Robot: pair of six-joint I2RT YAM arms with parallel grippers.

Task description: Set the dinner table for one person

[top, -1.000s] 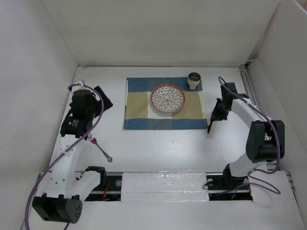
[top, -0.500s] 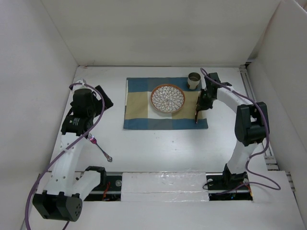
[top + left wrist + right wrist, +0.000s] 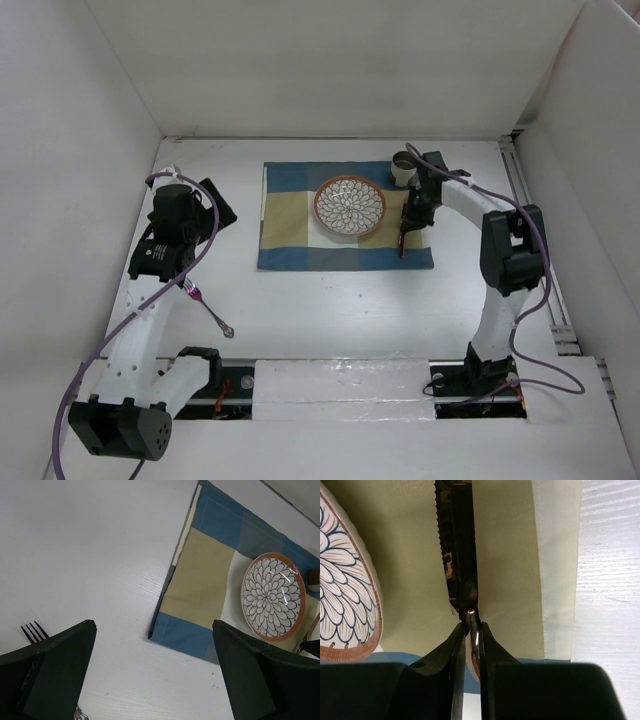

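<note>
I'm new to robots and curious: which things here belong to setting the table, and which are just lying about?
Part of the job: dinner table, checked mat, patterned plate, cup, knife in the right gripper over the mat, fork on the table near the left arm.

Just there: white wall panels, purple cables on the arms.

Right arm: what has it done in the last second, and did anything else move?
The right gripper, jaws shut on the knife, swung left from over the bare table to over the right edge of the mat, beside the plate. Nothing was taken or let go. The left gripper, fork, plate, cup and mat stayed put.
</note>
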